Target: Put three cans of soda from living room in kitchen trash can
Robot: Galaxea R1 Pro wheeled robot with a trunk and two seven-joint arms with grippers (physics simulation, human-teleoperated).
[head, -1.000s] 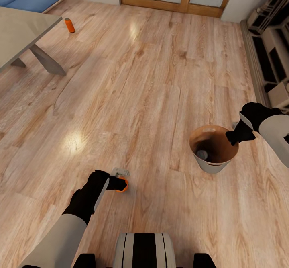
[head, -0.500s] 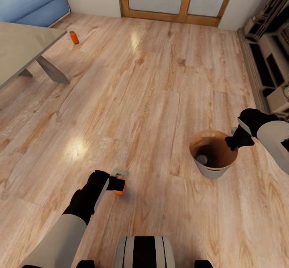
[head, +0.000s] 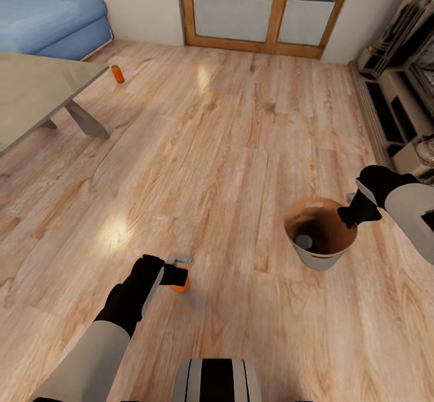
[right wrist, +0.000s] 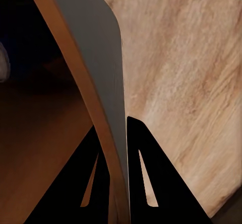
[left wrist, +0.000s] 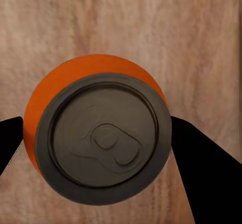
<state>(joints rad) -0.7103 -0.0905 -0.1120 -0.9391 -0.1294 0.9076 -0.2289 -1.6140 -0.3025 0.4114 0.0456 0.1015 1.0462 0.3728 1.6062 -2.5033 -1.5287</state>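
Head view shows your left tool (head: 178,276) low over the wood floor (head: 241,137), clamped on an upright orange can (head: 179,284). Left wrist view confirms it: a dark finger (left wrist: 201,158) presses each side of the can (left wrist: 96,133), whose grey top with its pull tab faces the camera.

Your right tool (head: 349,214) is pinched on the rim of the grey trash can (head: 319,233), which is held up off the floor to your right. Right wrist view has one finger (right wrist: 151,178) outside the wall (right wrist: 96,58) and the other inside it. A can's grey top (head: 303,242) lies at the bottom of the bin.

A second orange can (head: 117,74) stands on the floor beyond the far corner of the grey table (head: 36,94), near the blue sofa (head: 54,22). Wood-framed glass doors (head: 265,10) stand ahead.
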